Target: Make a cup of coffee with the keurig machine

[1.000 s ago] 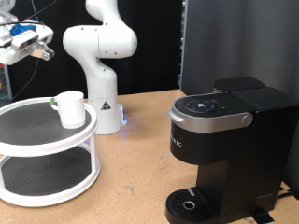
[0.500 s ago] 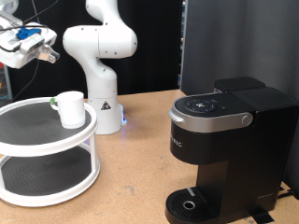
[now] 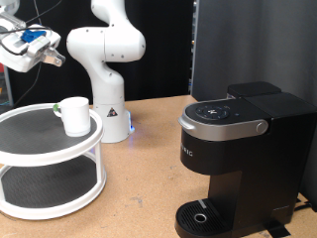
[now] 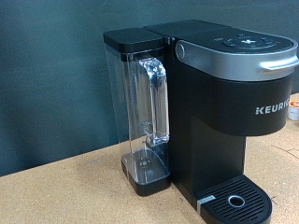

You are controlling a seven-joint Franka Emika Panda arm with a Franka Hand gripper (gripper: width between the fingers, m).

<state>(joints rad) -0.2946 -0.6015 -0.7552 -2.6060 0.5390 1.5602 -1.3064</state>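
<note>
high in the upper left of the exterior view, the tool (image 3: 25,45) hangs in the air, well apart from everything; i cannot tell whether its fingers stand wide or narrow. the cup (image 3: 74,115) sits on the top tier of a white 2-tier round shelf (image 3: 50,171) at the left. the keurig machine (image 3: 243,159) stands on the worktop (image 3: 139,188) at the lower right, lid down, its drip tray (image 4: 232,201) bare.

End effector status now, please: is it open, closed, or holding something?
End effector: high at the exterior view's top left, well above the cup; open or closed cannot be told, and nothing shows between its fingers.
</note>
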